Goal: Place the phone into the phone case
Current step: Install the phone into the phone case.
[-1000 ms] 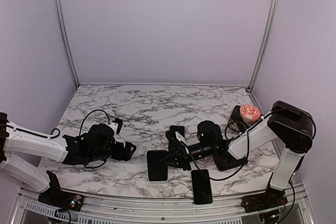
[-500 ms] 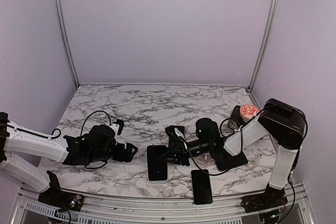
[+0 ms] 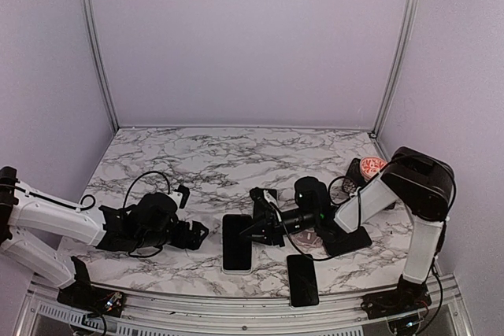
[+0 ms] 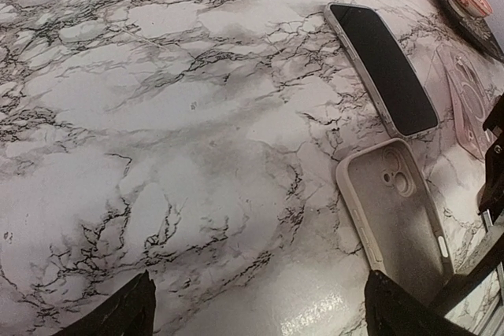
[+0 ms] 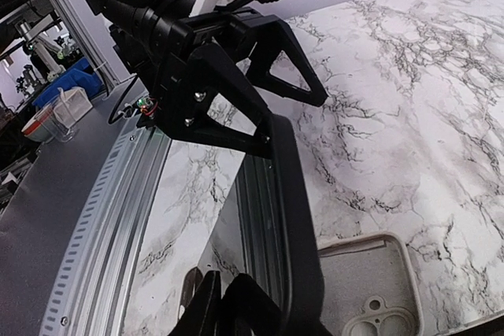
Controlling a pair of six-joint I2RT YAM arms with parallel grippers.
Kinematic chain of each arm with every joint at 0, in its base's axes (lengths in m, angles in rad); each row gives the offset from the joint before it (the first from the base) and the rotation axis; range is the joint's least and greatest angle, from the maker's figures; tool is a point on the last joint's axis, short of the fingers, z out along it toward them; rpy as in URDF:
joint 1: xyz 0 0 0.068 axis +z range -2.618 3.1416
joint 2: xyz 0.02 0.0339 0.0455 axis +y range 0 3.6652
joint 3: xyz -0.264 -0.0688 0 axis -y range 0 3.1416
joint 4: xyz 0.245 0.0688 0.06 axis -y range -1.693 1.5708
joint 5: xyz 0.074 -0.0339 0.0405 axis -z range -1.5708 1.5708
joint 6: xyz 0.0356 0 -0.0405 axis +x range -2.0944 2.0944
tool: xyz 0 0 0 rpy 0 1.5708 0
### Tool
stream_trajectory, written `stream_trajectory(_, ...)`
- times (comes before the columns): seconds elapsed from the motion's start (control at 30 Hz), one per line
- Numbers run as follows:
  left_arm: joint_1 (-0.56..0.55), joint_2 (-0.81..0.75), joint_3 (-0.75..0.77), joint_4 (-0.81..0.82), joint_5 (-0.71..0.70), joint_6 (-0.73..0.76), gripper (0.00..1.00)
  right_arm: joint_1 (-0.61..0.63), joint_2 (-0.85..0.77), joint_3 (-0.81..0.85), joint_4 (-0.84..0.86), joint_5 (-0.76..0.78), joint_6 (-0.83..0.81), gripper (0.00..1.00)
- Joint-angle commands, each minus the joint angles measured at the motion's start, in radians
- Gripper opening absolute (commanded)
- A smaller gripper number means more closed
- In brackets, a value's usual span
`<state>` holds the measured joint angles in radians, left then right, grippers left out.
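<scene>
Phone (image 4: 382,68) screen-up, long axis near-to-far, near phone case (image 4: 398,214), left claw (image 4: 264,316) wide, right claw (image 3: 253,231) narrow, grip unclear

Phone case (image 5: 370,285) cut off by the bottom edge, right hand (image 3: 251,230) grip too small to tell

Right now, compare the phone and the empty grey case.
The phone shows a dark glossy screen; the case shows a matte grey lining with a camera cutout. The phone is face up; the case lies open side up, empty. Only the case lies flat on the marble table; the phone is tilted above it.
</scene>
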<state>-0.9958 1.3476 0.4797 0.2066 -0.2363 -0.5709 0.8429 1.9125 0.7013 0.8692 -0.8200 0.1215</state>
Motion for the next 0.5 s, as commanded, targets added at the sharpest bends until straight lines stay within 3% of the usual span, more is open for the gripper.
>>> stream_trajectory(0.0,-0.013,-0.026,0.038,-0.092,-0.029,-0.015,0.93,-0.019,0.059,0.007,-0.09,0.06,-0.056,0.22)
stream_trajectory(0.47,-0.049,0.006,0.043,-0.06,-0.025,-0.032,0.93,-0.036,0.074,0.038,-0.142,0.063,-0.078,0.24)
